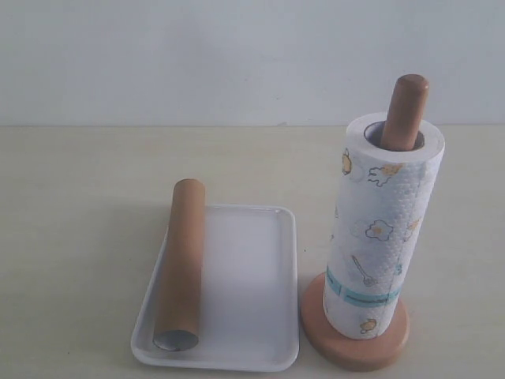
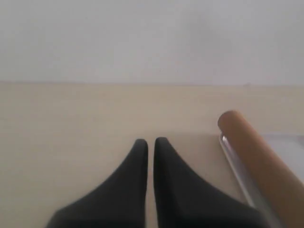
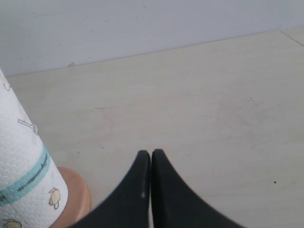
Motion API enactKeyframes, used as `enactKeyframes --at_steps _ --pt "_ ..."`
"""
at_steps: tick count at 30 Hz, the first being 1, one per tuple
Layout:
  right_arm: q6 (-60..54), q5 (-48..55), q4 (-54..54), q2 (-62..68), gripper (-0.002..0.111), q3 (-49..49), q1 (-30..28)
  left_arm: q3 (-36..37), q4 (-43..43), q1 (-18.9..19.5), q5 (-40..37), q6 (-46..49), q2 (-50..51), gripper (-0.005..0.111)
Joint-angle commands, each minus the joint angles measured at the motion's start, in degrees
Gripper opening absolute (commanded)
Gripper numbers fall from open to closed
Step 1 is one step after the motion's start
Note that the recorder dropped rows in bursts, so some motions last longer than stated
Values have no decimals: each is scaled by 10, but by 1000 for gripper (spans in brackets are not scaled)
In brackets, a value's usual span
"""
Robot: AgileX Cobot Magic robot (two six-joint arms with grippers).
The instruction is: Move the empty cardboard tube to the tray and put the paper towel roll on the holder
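Observation:
The brown cardboard tube (image 1: 181,264) lies lengthwise along the left side of the white tray (image 1: 252,300). The paper towel roll (image 1: 383,229) stands upright on the wooden holder (image 1: 355,335), whose post (image 1: 406,110) pokes out of the core. Neither gripper shows in the exterior view. In the left wrist view, my left gripper (image 2: 150,141) is shut with nothing in it, beside the tube (image 2: 259,156) and the tray rim (image 2: 232,159). In the right wrist view, my right gripper (image 3: 151,153) is shut and holds nothing, next to the roll (image 3: 23,166) and the holder base (image 3: 78,197).
A pale wooden tabletop (image 1: 95,205) runs back to a plain white wall (image 1: 197,55). Bare table lies left of the tray and behind both objects.

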State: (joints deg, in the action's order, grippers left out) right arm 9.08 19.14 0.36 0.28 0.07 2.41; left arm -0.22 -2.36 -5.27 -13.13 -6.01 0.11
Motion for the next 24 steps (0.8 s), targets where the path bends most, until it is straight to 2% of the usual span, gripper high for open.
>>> enactKeyframes --at_steps 1,24 --pt "-2 -2 0 -3 0 -1 -2 2 5 2 -42 27 -1 4" --pt "-2 -2 0 -3 0 -1 -2 2 5 2 -45 27 -1 4"
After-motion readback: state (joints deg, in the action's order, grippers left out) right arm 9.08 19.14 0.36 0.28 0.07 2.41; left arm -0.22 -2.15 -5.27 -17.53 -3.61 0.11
